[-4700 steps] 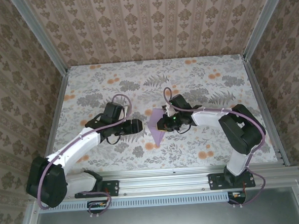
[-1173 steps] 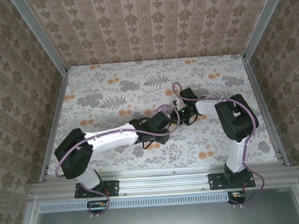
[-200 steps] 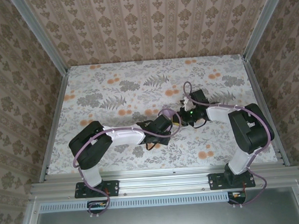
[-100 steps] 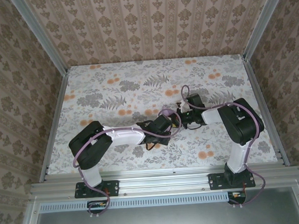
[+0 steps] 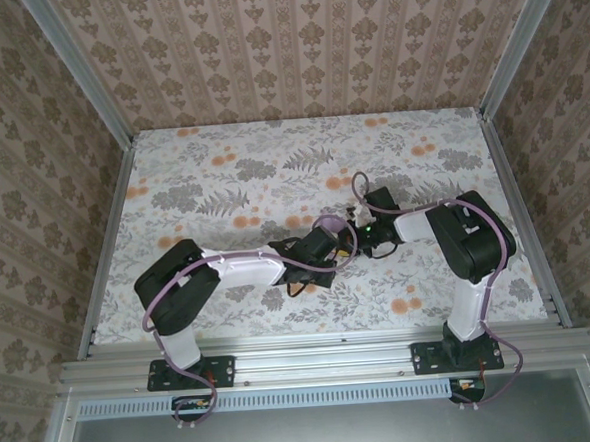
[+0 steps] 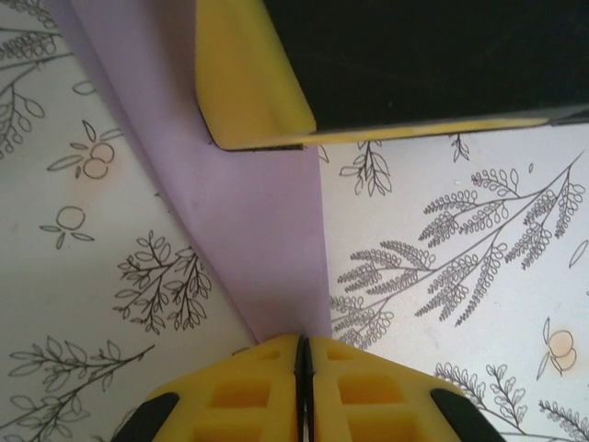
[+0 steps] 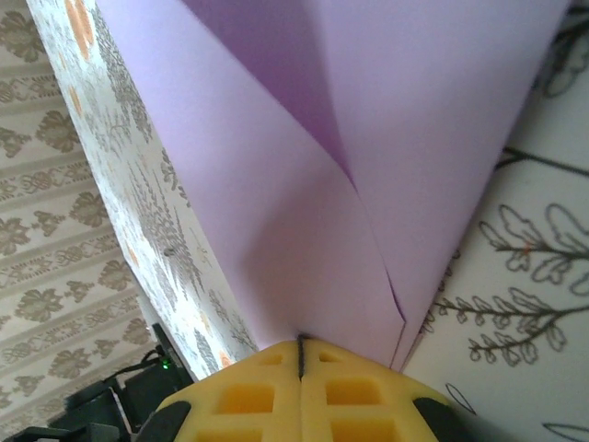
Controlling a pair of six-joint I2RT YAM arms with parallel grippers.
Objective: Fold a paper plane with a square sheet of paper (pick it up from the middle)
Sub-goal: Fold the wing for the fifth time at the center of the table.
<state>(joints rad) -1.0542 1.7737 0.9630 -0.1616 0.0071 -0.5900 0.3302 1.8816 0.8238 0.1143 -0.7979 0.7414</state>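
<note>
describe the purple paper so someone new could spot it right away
On the floral table, look to the middle. There the left tool and right tool meet, each shut on the lavender paper, a folded sheet tapering toward a point. Its plain, unprinted colour sets it apart from the grey-and-orange leaf pattern around it.

Bright, even light, soft shadows, nearest foreground slightly blurred.
</note>
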